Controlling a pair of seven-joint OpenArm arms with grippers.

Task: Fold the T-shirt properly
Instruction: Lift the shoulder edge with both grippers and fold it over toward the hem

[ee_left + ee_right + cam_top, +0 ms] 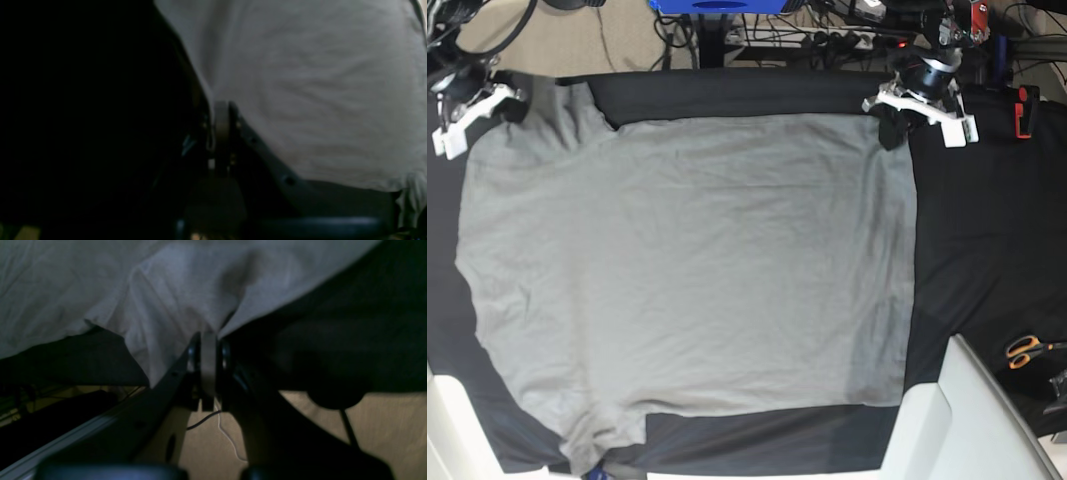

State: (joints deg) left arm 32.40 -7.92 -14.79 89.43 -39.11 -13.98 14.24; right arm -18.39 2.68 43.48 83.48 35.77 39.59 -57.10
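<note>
The grey T-shirt (687,270) lies spread flat on the black table cloth (987,230), hem to the right and sleeves to the left. My left gripper (892,128) is at the shirt's back right corner. In the left wrist view it (221,113) is shut on the shirt's edge (317,83). My right gripper (512,108) is at the back left, by the far sleeve. In the right wrist view it (208,340) is shut on a pinch of grey fabric (150,290). The collar and label are not visible.
Orange-handled scissors (1027,350) lie on the cloth at the right. A red object (1024,110) sits at the back right. White raised edges (972,420) border the front corners. Cables and gear crowd the floor behind the table.
</note>
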